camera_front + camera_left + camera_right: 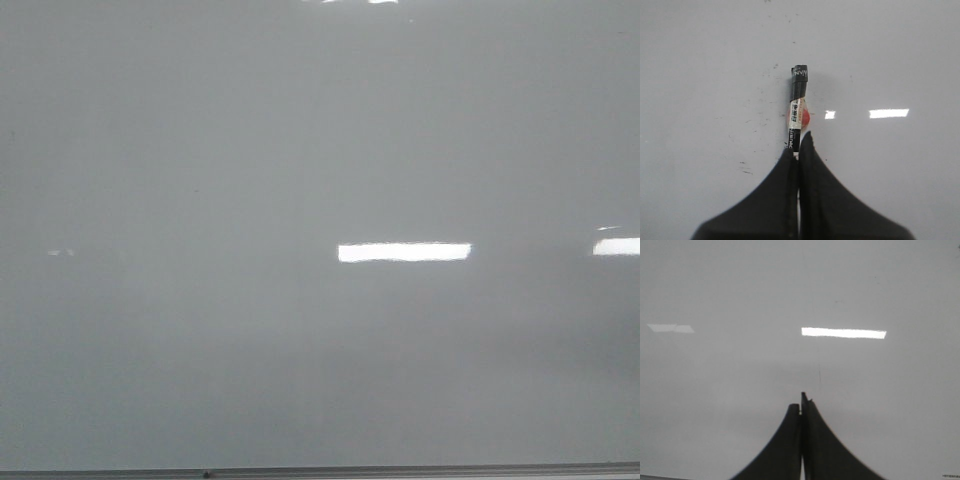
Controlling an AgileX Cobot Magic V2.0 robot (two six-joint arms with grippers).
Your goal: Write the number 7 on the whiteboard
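Observation:
The whiteboard fills the front view as a glossy pale grey surface, and no arm shows there. No number 7 shows on it in any view. In the left wrist view my left gripper is shut and empty, just short of a black marker with a white label that rests on the board. The marker points away from the fingers, and its capped or tip end lies on the whiteboard. In the right wrist view my right gripper is shut and empty over the whiteboard.
A thin grey metal edge strip runs along the board's near edge. Bright rectangular light reflections lie on the board. Small dark smudges mark the surface near the left fingers.

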